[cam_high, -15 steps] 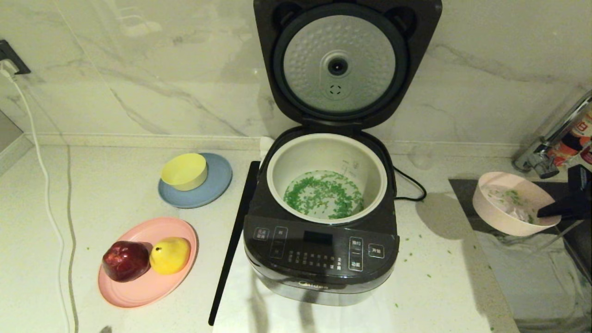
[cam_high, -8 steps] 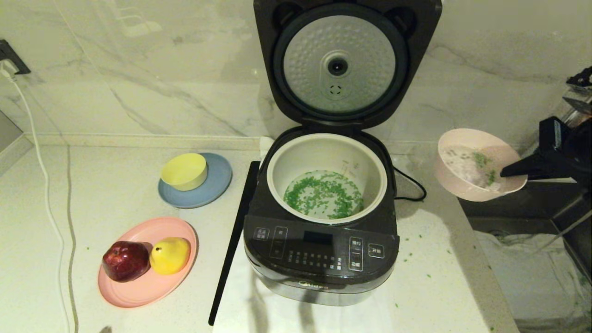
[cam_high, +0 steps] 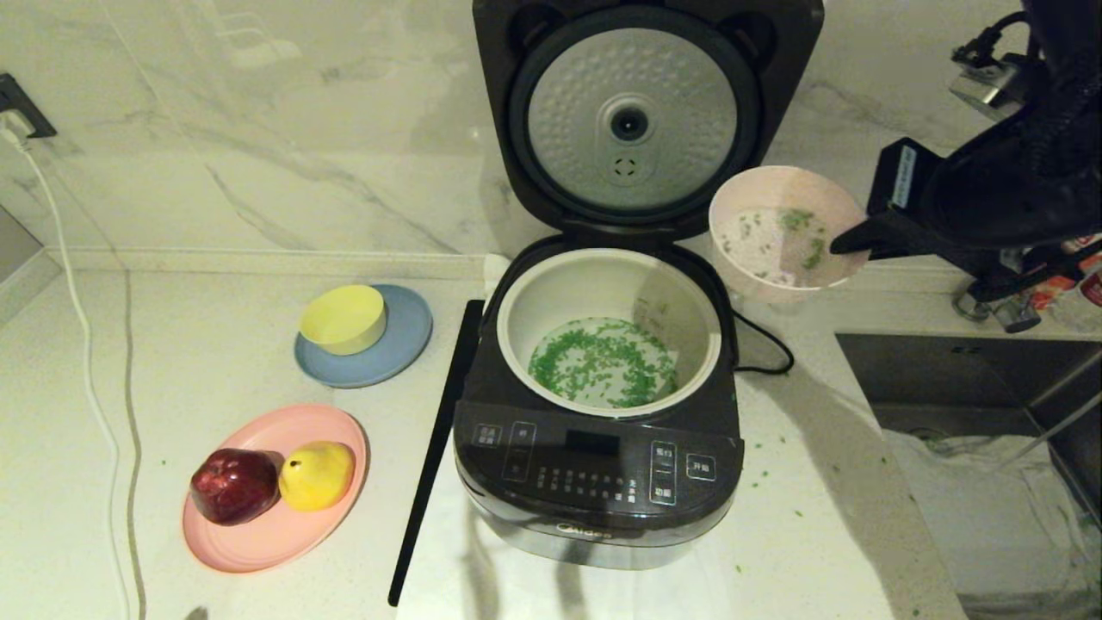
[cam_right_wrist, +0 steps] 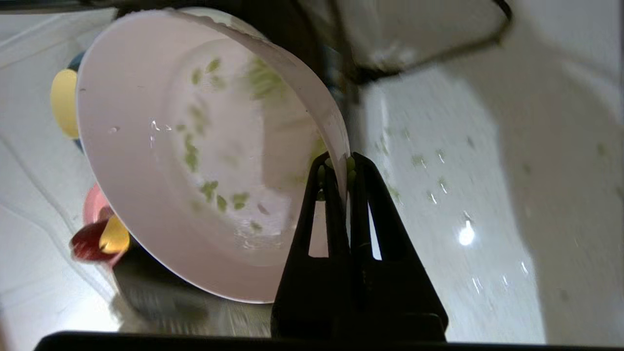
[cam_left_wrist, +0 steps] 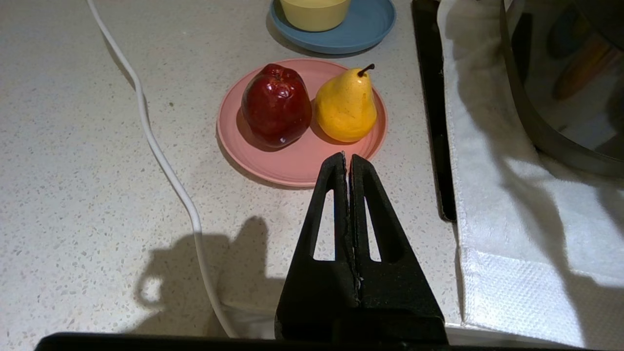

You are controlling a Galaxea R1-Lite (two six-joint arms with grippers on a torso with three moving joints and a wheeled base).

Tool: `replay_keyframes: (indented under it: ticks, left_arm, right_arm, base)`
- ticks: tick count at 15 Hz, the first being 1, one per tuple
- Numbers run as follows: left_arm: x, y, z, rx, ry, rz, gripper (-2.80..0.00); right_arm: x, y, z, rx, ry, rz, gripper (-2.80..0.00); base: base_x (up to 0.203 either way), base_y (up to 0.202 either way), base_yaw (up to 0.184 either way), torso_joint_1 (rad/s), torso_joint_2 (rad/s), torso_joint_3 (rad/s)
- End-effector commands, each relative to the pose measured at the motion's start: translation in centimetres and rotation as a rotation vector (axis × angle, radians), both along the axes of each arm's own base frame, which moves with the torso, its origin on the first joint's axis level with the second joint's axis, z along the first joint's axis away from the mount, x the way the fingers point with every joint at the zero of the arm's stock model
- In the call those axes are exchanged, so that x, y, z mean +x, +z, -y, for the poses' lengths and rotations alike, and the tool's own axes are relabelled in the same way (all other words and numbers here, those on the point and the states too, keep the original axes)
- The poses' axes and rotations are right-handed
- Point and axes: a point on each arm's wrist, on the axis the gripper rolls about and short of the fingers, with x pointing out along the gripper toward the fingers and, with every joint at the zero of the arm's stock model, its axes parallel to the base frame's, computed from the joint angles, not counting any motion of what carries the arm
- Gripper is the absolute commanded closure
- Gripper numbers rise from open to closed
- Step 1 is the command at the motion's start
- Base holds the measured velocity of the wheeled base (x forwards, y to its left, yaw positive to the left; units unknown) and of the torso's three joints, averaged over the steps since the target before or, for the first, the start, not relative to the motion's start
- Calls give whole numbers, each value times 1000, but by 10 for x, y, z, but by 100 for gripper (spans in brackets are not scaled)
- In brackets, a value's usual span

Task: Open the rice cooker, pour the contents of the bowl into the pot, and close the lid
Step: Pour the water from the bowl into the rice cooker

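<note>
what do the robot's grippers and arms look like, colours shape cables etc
Both grippers are matte black, each with two long tapering triangular fingers with a slot cut through: left gripper, right gripper. The right arm is black, wrapped in a dark cover, with a white label on its wrist block and a black cable above.

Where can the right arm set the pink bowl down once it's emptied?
Right gripper pinches the bowl by its rim, above and right of the pot. Bare counter lies between the rice cooker and the sink, scattered with green bits. Left of the cooker is crowded: blue plate, pink plate, black strip.
</note>
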Motion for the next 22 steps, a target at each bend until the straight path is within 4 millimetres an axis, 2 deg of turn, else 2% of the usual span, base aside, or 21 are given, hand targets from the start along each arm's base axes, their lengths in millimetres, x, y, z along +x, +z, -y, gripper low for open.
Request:
replay_keyframes:
  ticks: [1, 7, 10, 15, 22]
  left_arm:
    - [1, -3, 0, -1, 1, -10, 0]
    - [1, -3, 0, 0, 0, -10, 0]
    - [1, -3, 0, 0, 1, -10, 0]
    - [1, -2, 0, -1, 0, -9, 0]
    - [1, -3, 0, 0, 1, -10, 0]
  right_arm:
    - [18, -14, -35, -27, 33, 11, 0]
    - [28, -28, -75, -33, 78, 54, 0]
    - [34, -34, -83, -37, 75, 62, 0]
    - [51, -45, -94, -76, -28, 118, 0]
    - [49, -46, -103, -125, -85, 165, 0]
  base:
    - [0, 0, 0, 0, 0, 0]
    - [0, 0, 0, 0, 0, 0]
    - [0, 0, 0, 0, 0, 0]
    - [0, 0, 0, 0, 0, 0]
    - [0, 0, 0, 0, 0, 0]
